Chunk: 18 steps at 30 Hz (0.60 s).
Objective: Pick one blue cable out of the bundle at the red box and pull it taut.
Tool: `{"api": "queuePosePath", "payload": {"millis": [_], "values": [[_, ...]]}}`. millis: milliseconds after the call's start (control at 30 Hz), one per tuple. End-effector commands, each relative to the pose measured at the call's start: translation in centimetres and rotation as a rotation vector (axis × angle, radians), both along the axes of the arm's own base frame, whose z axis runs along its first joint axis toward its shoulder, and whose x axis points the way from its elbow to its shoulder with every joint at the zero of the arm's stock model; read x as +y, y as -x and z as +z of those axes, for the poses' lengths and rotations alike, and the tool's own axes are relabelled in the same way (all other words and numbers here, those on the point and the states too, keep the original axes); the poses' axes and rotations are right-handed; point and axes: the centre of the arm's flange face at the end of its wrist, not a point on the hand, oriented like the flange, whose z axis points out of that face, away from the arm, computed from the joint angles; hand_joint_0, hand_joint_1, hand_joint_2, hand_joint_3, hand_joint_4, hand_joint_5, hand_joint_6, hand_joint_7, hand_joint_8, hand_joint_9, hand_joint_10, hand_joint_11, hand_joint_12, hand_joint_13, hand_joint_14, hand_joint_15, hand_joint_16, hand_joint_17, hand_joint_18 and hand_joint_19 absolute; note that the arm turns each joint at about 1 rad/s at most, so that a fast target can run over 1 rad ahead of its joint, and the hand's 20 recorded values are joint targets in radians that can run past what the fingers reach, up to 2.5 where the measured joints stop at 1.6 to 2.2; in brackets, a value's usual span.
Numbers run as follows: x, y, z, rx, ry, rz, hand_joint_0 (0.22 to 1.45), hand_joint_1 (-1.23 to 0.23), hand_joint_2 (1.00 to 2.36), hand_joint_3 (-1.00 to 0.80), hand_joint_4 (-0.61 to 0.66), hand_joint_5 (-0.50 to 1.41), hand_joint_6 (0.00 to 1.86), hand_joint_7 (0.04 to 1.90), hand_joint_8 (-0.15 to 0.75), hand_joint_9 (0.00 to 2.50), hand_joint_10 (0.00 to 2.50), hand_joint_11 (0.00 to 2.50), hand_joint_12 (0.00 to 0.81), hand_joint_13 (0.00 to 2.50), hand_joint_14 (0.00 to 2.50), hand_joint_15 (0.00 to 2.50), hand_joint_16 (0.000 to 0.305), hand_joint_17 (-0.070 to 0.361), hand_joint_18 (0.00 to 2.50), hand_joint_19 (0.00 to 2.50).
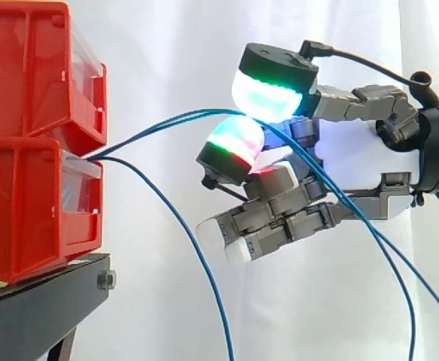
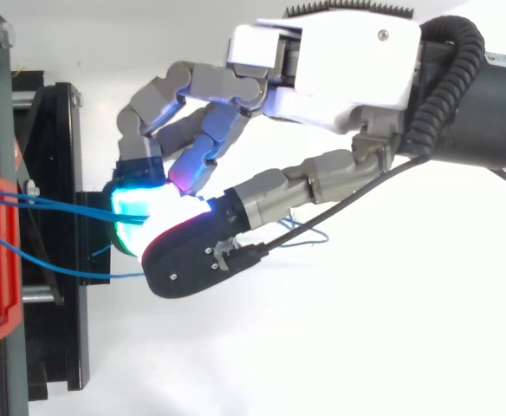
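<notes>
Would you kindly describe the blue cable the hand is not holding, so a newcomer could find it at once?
Start at the lower red bin on the left of the side view. The loose cable leaves its front and droops in an arc to the bottom edge. The other cables rise to the hand, pinched between its pads.

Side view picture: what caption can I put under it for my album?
Robot hand pinches blue cables between glowing fingertips, beside stacked red bins on a black stand.
</notes>
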Motion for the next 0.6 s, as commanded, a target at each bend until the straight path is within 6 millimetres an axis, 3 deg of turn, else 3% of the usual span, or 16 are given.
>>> {"api": "queuePosePath", "payload": {"millis": [0,167,300,400,433,567], "values": [[0.0,-0.03,0.02,-0.001,0.0,0.0,0.67,-0.84,1.01,-0.32,0.13,-0.15,0.91,1.1,0.332,1.07,0.01,1.33,0.365,0.61,0.01,0.33,0.054,0.121,0.52,0.28],[0.0,-0.01,-0.04,-0.001,0.002,0.0,0.76,-0.91,1.0,-0.5,0.05,-0.16,0.91,1.13,0.325,1.06,0.01,1.35,0.36,0.62,0.01,0.32,0.054,0.121,0.53,0.23],[0.0,-0.04,0.04,-0.002,0.001,0.0,0.77,-0.92,1.0,-0.5,0.02,-0.16,0.91,1.06,0.318,1.05,0.01,1.35,0.357,0.62,0.01,0.31,0.054,0.121,0.54,0.2],[0.0,0.0,-0.05,0.001,0.0,0.0,0.71,-0.93,1.0,-0.5,0.12,-0.16,0.91,1.05,0.321,1.04,0.01,1.34,0.353,0.61,0.01,0.32,0.054,0.12,0.53,0.23],[0.0,0.0,-0.05,0.001,0.002,0.0,0.61,-0.9,1.0,-0.5,0.15,-0.16,0.9,1.06,0.324,1.04,0.01,1.33,0.356,0.6,0.01,0.33,0.054,0.12,0.51,0.25],[0.0,-0.02,0.15,-0.004,0.0,0.0,0.49,-0.74,1.0,-0.5,0.17,-0.15,0.9,1.05,0.357,1.06,0.01,1.31,0.386,0.6,0.01,0.34,0.059,0.133,0.51,0.29]]}}
